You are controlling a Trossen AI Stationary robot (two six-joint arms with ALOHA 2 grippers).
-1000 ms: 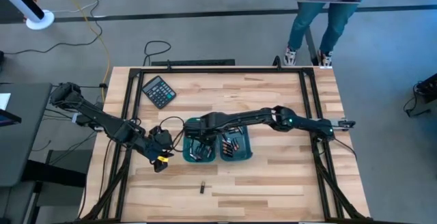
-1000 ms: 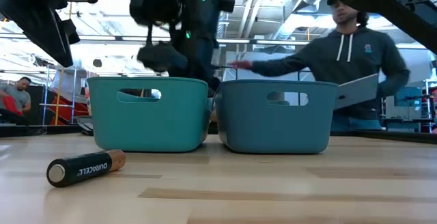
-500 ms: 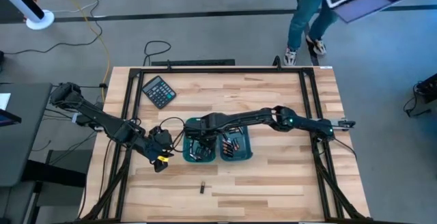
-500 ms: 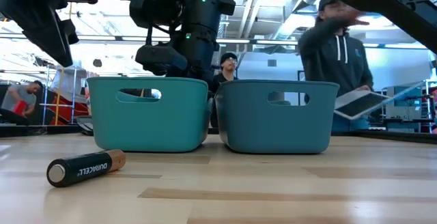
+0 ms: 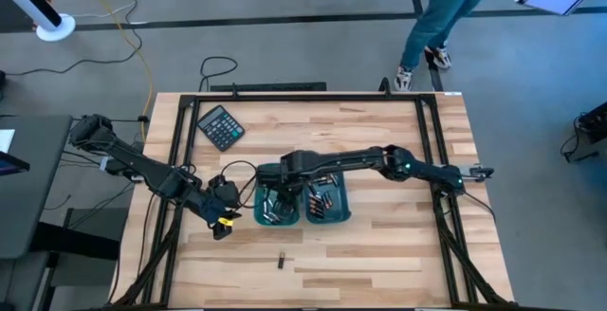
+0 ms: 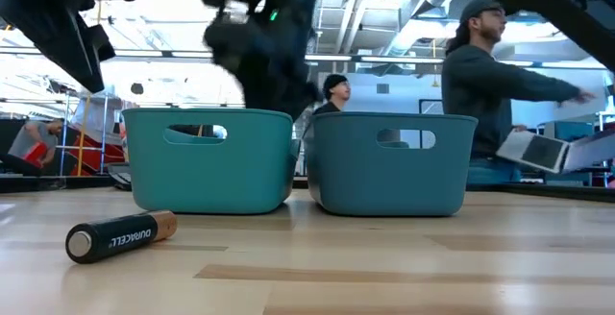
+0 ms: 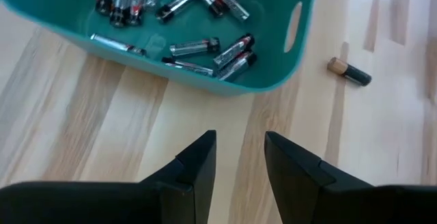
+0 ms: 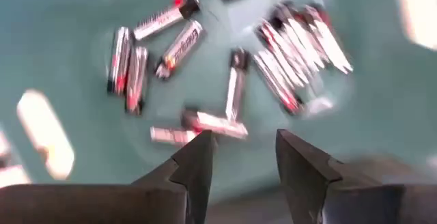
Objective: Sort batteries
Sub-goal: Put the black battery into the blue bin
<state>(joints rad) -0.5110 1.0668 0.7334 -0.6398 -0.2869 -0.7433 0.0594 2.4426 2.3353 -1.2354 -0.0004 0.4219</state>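
Note:
Two teal bins stand side by side mid-table. The left bin holds several silvery batteries. The right bin holds dark batteries with copper ends. One dark battery with a copper end lies on its side on the table, nearer the front edge. My right gripper hangs open above the left bin, pointing down, nothing between its fingers. My left gripper waits open to the left of that bin, above the wood.
A black calculator lies at the far left of the table. A black frame rail runs around the work area. Bare wood lies in front of the bins. People stand beyond the far edge.
My right gripper has risen above the left bin and shows blurred in the low view. The person behind the table has turned and swung a laptop to the right.

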